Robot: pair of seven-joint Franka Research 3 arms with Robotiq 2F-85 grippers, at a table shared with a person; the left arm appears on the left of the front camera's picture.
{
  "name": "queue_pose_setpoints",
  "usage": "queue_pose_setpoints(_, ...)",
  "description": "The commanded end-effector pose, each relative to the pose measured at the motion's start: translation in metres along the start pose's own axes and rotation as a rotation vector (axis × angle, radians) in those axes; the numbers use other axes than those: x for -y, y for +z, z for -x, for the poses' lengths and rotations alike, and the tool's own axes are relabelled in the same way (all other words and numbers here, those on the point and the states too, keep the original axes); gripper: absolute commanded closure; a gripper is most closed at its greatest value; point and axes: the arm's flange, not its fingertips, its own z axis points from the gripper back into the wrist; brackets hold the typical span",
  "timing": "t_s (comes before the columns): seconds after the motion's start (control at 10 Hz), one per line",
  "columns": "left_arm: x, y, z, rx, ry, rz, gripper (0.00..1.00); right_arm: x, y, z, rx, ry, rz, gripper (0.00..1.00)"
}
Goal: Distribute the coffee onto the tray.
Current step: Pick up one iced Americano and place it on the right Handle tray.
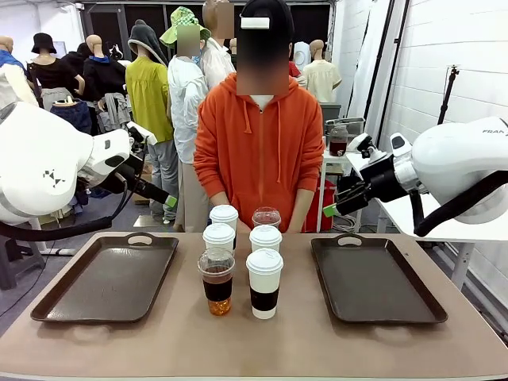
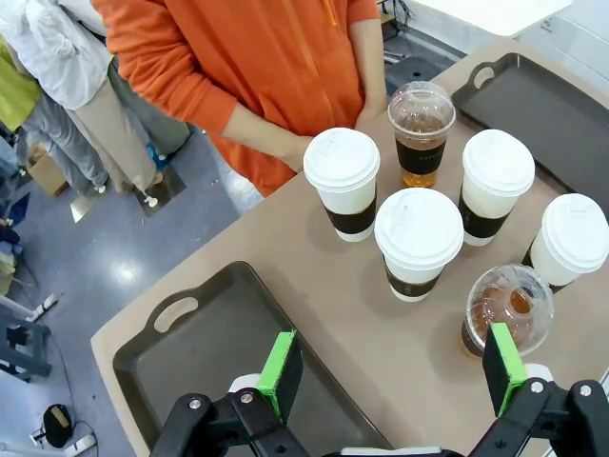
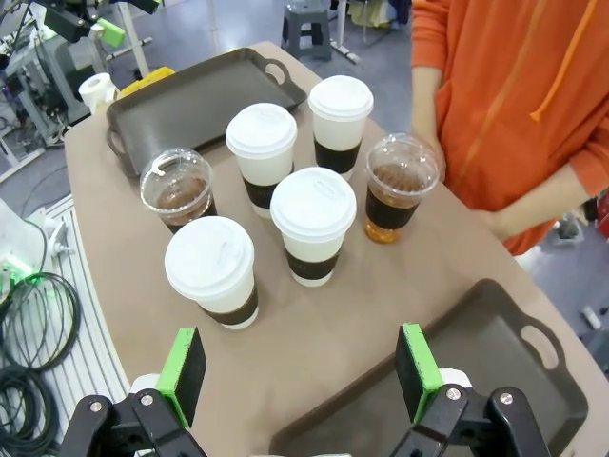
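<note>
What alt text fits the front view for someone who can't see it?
Four lidded paper cups and two clear cups cluster between two dark trays. A person in orange stands behind; the left gripper and right gripper hover open.

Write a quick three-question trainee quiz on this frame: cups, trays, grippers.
1. How many cups stand on the table, and how many of them are clear?
2. True or false: one cup already sits on the left tray.
3. The right gripper is: A open, holding nothing; B shut on a cup; C shut, empty.
Key: 1. Six, two clear. 2. False: neither it nor the right tray holds a cup. 3. A.
</note>
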Motion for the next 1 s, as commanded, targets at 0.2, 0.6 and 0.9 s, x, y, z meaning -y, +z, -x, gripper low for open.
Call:
queue_pose_setpoints(0.2,-0.0003,0.0013,-0.0004,0.004,0.002,0.001,0.0,0.0002,-0.0002,-0.0003,0.004,0.003,-0.004,0.0)
queue_pose_setpoints(0.6,-0.0003,0.0013,-0.0004,0.004,0.002,0.001,0.0,0.0002,-0.0002,-0.0003,0.004,0.003,-0.004,0.0)
queue_pose_setpoints(0.9,-0.0003,0.0013,-0.0004,0.004,0.002,0.001,0.0,0.0002,-0.0002,-0.0003,0.004,0.003,-0.004,0.0)
